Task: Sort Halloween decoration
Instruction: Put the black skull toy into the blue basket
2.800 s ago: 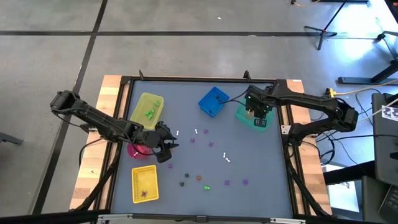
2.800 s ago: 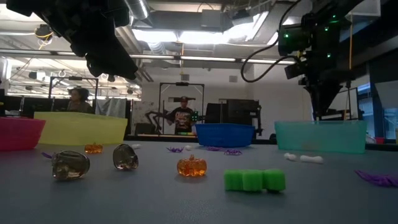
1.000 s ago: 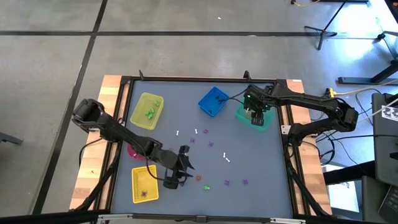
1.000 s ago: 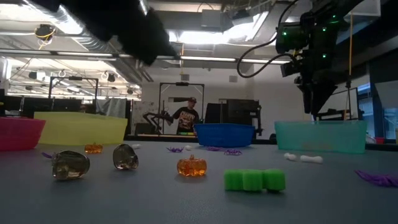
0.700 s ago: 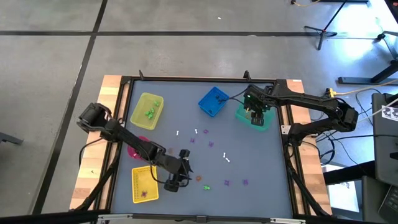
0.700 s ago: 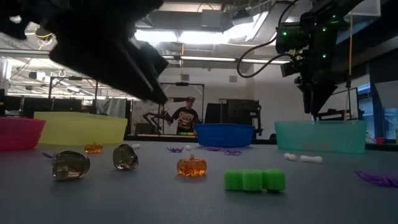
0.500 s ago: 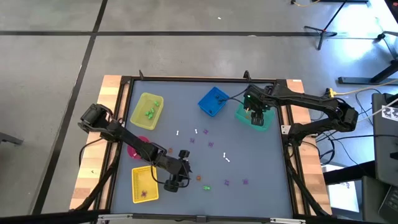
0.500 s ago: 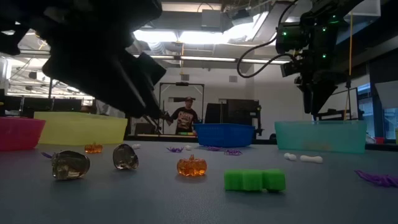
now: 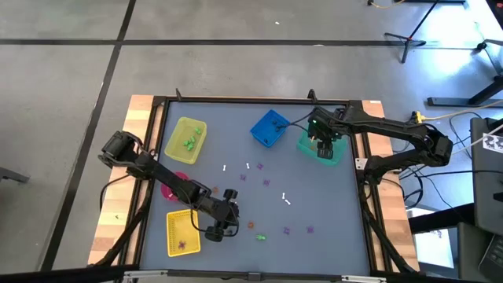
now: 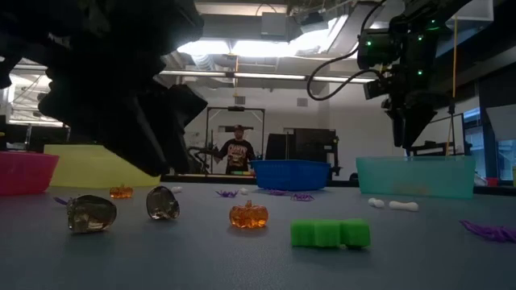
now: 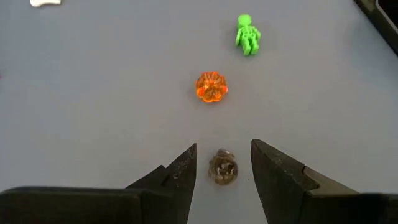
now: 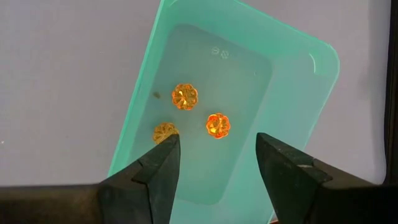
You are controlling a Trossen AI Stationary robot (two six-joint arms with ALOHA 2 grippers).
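Small Halloween decoration pieces lie scattered on the grey table [image 9: 314, 204]. My left gripper [image 11: 224, 144] is open and slants down near the front edge. Its fingers stand on either side of a dark smoky skull [image 11: 222, 168] without touching it. Just beyond the skull lie an orange pumpkin [image 11: 212, 86] and a green skeleton [image 11: 248, 34]. A second dark skull [image 10: 91, 213] lies beside the first. My right gripper [image 12: 217, 137] hangs open above the teal bin [image 12: 305, 56], which holds three orange pumpkins [image 12: 218, 125].
A yellow bin [image 9: 186, 140] with green pieces and a blue bin [image 9: 269, 128] stand at the back. A pink bin [image 9: 171, 189] and a second yellow bin [image 9: 182, 233] stand at the near left. White bones [image 9: 287, 200] and purple pieces [image 9: 288, 231] lie mid-table. A person stands in the room behind.
My left gripper has sunk toward the table and tipped further down, coming in over the dark skulls near the front edge, its fingers still as wide apart. The trinkets have not moved.
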